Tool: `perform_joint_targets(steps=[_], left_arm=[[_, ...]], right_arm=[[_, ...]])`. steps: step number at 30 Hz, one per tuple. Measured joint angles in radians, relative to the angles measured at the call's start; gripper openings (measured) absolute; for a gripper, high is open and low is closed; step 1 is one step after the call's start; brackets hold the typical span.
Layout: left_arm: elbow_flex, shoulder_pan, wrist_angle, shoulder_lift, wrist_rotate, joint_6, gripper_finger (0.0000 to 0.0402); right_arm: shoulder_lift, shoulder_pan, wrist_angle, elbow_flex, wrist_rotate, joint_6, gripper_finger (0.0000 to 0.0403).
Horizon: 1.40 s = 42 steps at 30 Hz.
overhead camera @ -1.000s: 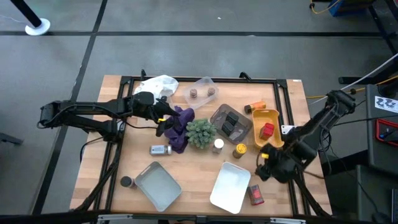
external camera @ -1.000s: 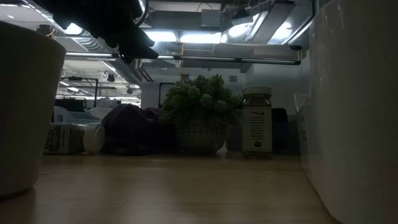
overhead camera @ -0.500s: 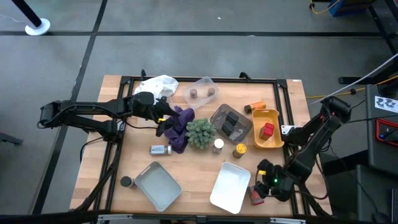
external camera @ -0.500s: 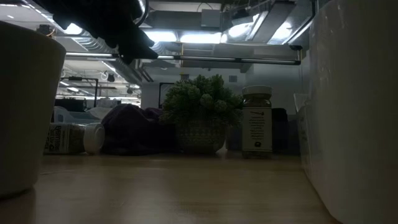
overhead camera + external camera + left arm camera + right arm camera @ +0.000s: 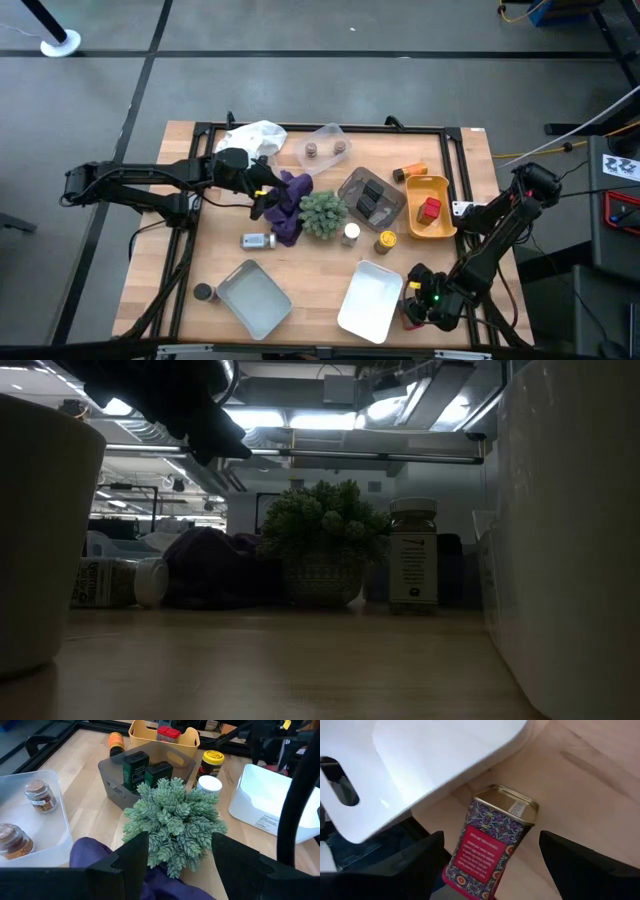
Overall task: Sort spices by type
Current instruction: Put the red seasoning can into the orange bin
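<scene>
The spices stand spread over the table. Two brown-capped jars (image 5: 325,150) are in a clear tray, two dark green tins (image 5: 370,198) in a grey bin, and a red tin (image 5: 429,210) in a yellow bin. A white-capped jar (image 5: 351,233) and a yellow-capped jar (image 5: 386,241) stand by the plant. A red patterned tin (image 5: 490,845) lies on its side near the table's front right. My right gripper (image 5: 492,870) hangs open over it, one finger on either side, not touching it. My left gripper (image 5: 262,203) is open above the purple cloth (image 5: 290,210).
A spiky green plant (image 5: 323,212) stands mid-table, right in front of the left gripper. A white bin (image 5: 370,298) lies just left of the red tin. A grey-white tray (image 5: 252,298), a black-capped jar (image 5: 204,293) and a lying jar (image 5: 257,240) are at the near left.
My right gripper has moved toward the table's near edge and down, from beside the yellow bin to just over the red patterned tin by the white bin, its fingers staying apart.
</scene>
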Motion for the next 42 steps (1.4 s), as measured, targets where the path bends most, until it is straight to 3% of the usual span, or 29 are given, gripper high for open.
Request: perform_joint_targets(steps=[18, 24, 33, 42], left_arm=[[0.000, 0.000, -0.011, -0.001, 0.000, 0.015, 0.0200], [0.000, 0.000, -0.011, -0.001, 0.000, 0.015, 0.0200], [0.000, 0.000, -0.011, -0.001, 0.000, 0.015, 0.0200], [0.000, 0.000, -0.013, -0.001, -0.001, 0.015, 0.0200]], right_arm=[[0.040, -0.002, 0.002, 0.000, -0.005, -0.007, 0.0326], [0.040, -0.002, 0.042, 0.000, -0.098, -0.005, 0.0326], [0.040, -0.002, 0.059, 0.000, -0.111, -0.006, 0.0326], [0.103, 0.006, 0.047, 0.000, -0.245, -0.056, 0.0326]])
